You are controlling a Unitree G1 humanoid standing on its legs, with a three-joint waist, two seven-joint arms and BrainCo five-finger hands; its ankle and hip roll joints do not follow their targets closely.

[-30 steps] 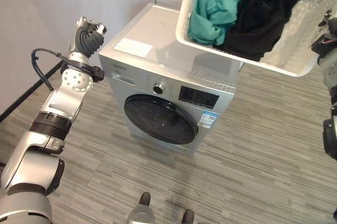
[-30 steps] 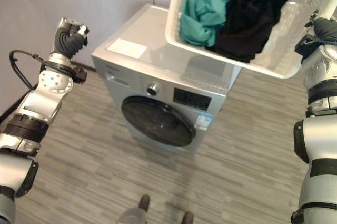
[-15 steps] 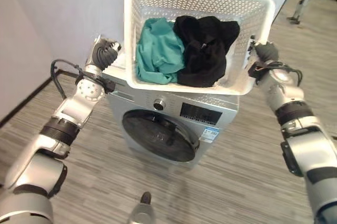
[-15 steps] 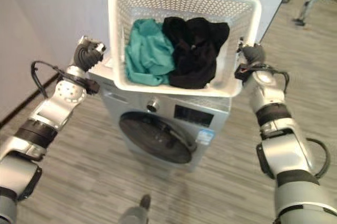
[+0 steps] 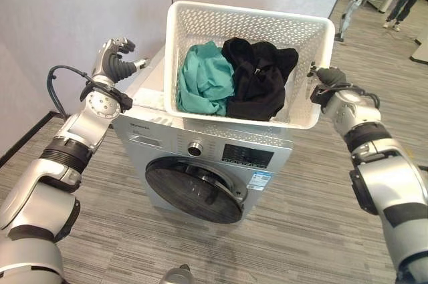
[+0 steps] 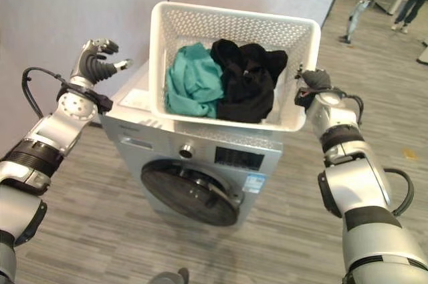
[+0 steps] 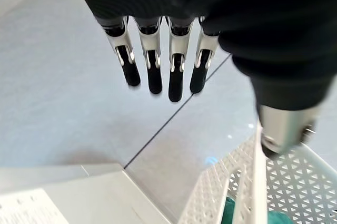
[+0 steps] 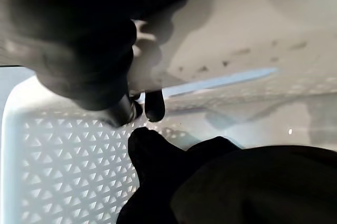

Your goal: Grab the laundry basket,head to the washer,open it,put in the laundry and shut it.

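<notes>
Basket (image 5: 200, 27) is held over the washer (image 5: 200, 157) — white, perforated, carrying 2 garments: a teal one (image 5: 202, 83) toward my left and a black one (image 5: 259, 83) beside it, touching. I am seeing my left hand (image 5: 115, 57) raised off the basket's left wall, apart from it, fingers (image 7: 152, 71) half bent and holding nothing. My right hand (image 5: 326, 83) is sitting at the basket's right rim, fingers curled around the rim edge. The washer's round door (image 5: 194, 190) is sitting ajar — grey wood-pattern floor (image 5: 314, 217) around it.
</notes>
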